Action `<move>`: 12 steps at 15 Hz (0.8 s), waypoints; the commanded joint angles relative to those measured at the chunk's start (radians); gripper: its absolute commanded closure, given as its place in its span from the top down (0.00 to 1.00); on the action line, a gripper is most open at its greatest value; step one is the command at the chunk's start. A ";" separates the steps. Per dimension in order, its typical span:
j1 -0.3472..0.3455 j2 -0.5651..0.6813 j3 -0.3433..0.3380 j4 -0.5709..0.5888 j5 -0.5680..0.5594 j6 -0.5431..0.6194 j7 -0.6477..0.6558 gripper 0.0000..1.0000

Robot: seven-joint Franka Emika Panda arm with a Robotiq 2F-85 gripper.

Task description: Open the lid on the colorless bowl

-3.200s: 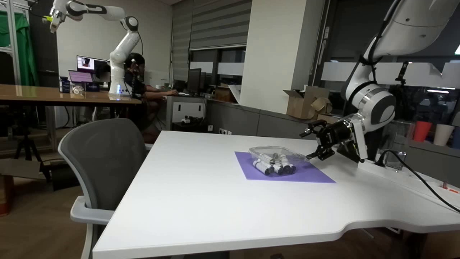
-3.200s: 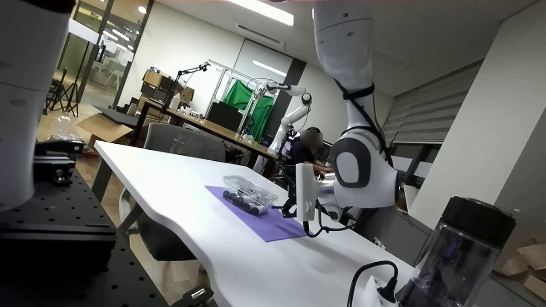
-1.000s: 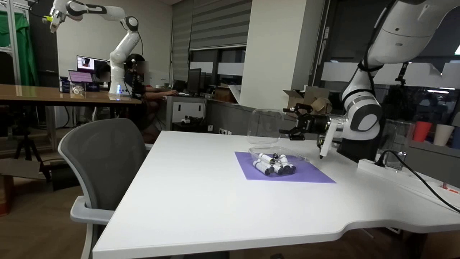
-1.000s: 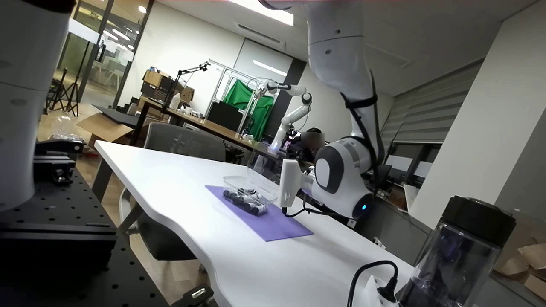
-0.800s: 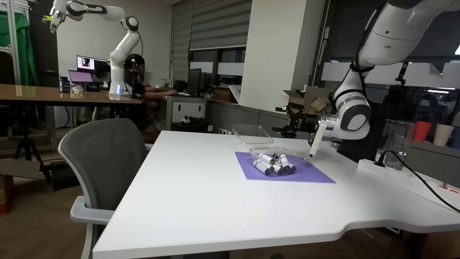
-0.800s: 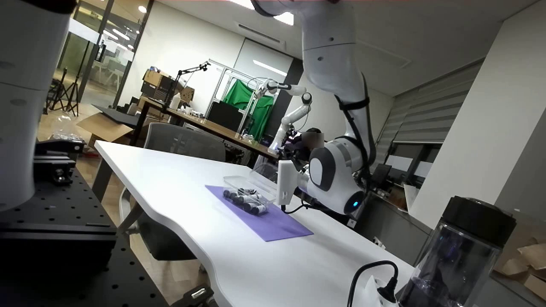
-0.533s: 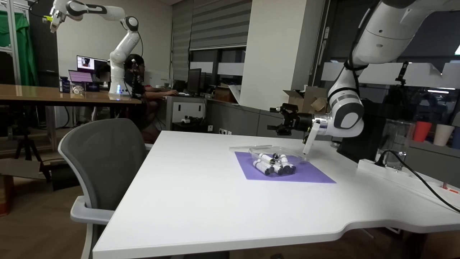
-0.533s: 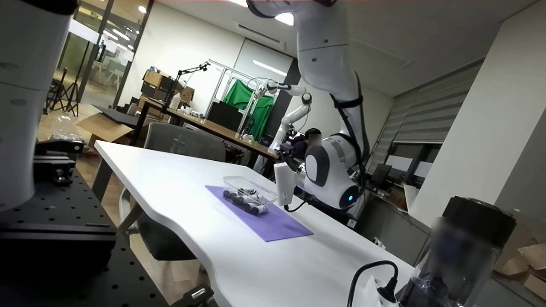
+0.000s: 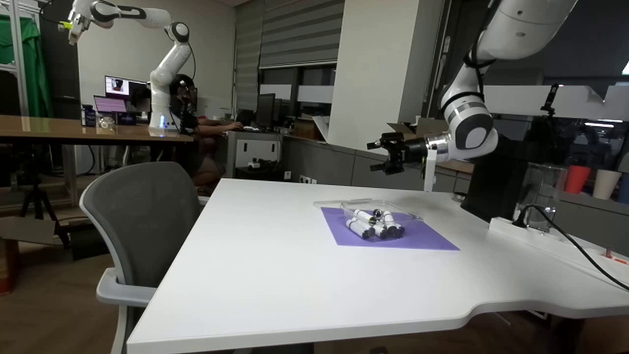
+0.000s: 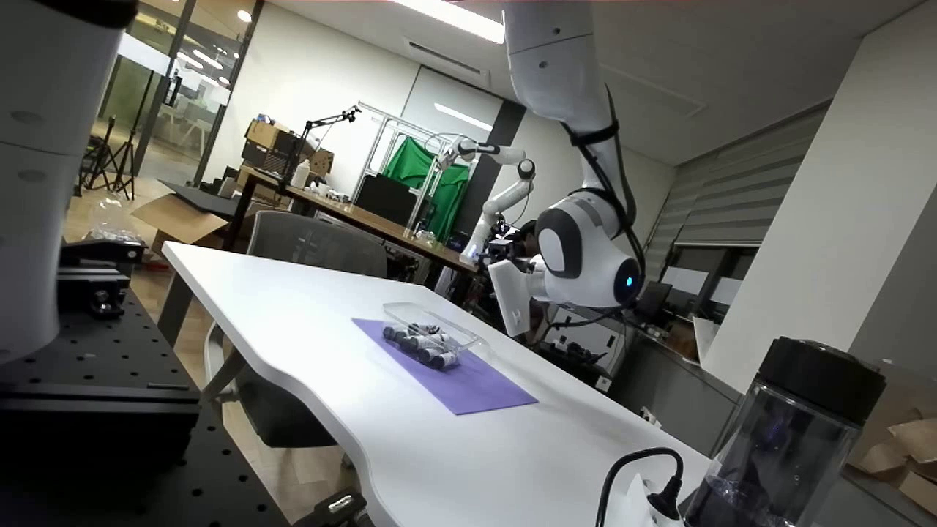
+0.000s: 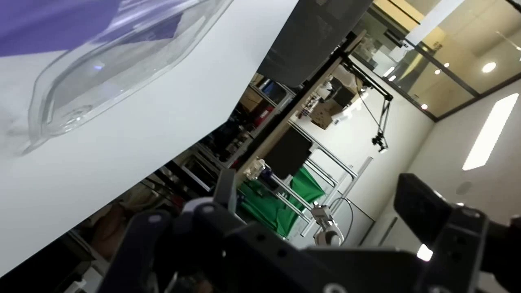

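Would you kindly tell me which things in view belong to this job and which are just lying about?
For the job: shallow see-through lid; low transparent bowl; black two-fingered gripper.

Lying about: purple rectangular sheet; white dark-ended cylinders in the bowl; clear black-topped jar; red cup.

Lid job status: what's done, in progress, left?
Done: the lid lies beside the colorless bowl, not over it. In progress: no grasp; the open hand hangs clear of the lid, holding nothing. Left: probably just backing away, since the colorless bowl looks uncovered.
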 commanded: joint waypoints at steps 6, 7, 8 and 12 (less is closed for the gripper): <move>0.055 -0.223 -0.024 -0.025 -0.434 0.091 0.559 1.00; 0.050 -0.241 -0.020 -0.026 -0.492 0.075 0.620 1.00; 0.044 -0.255 -0.016 -0.024 -0.549 0.056 0.677 1.00; 0.007 -0.240 0.029 -0.006 -0.549 0.074 0.638 1.00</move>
